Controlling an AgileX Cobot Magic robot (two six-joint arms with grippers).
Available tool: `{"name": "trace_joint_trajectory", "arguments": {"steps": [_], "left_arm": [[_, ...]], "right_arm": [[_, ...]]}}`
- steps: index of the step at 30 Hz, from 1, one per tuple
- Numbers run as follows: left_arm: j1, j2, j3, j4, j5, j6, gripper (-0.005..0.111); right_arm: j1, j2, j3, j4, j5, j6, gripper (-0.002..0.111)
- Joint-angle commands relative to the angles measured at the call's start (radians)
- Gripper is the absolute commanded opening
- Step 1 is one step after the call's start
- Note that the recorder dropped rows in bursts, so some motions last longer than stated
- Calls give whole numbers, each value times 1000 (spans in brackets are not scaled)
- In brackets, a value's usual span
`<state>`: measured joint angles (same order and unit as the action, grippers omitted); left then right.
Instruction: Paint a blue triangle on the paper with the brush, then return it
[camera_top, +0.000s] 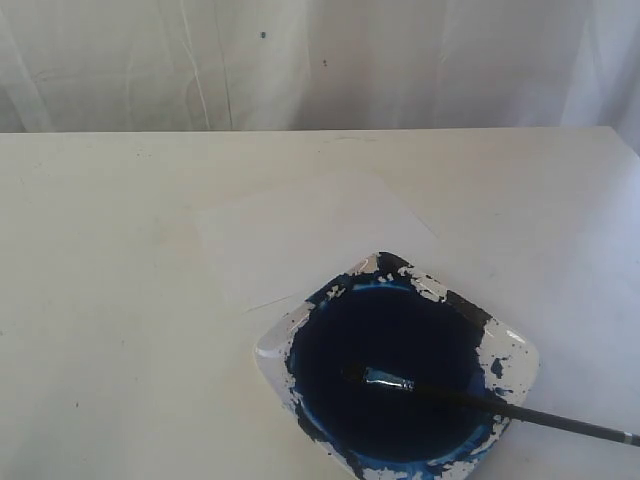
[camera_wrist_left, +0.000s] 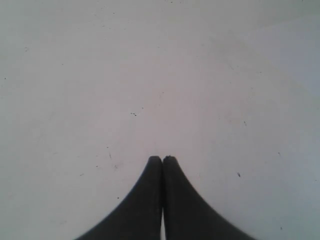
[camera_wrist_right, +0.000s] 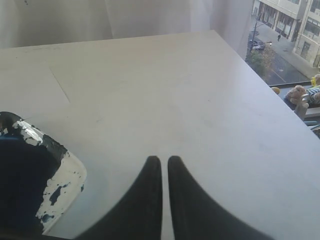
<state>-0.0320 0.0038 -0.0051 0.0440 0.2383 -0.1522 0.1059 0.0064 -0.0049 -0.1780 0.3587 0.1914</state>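
Right pincer (camera_wrist_right: 165, 160) apart from brush (camera_top: 490, 402)

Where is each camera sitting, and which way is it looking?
Exterior view: above the table, angled down toward the curtain; sees paint dish, brush, paper; no robot parts.
Left wrist view: on the left arm, looking down at the table; left gripper shows, shut.
Right wrist view: on the right arm, looking across the table toward a window; right gripper shows, shut.
Shared: exterior and right wrist views both show the paint dish and paper.
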Motion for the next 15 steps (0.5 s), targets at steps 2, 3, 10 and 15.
{"name": "trace_joint_trajectory", "arguments": {"steps": [2, 3, 10, 15], "left_arm": [[0, -4, 5, 38, -5, 32, 0], [0, -4, 5, 74, -20, 61, 0], [0, -4, 5, 149, -55, 97, 0], [0, -4, 5, 202, -64, 107, 0]], "right_arm": [[3, -6, 5, -6, -6, 3, 5], [3, -6, 5, -6, -6, 3, 5], [3, -6, 5, -6, -6, 3, 5], [3, -6, 5, -6, -6, 3, 5]]}}
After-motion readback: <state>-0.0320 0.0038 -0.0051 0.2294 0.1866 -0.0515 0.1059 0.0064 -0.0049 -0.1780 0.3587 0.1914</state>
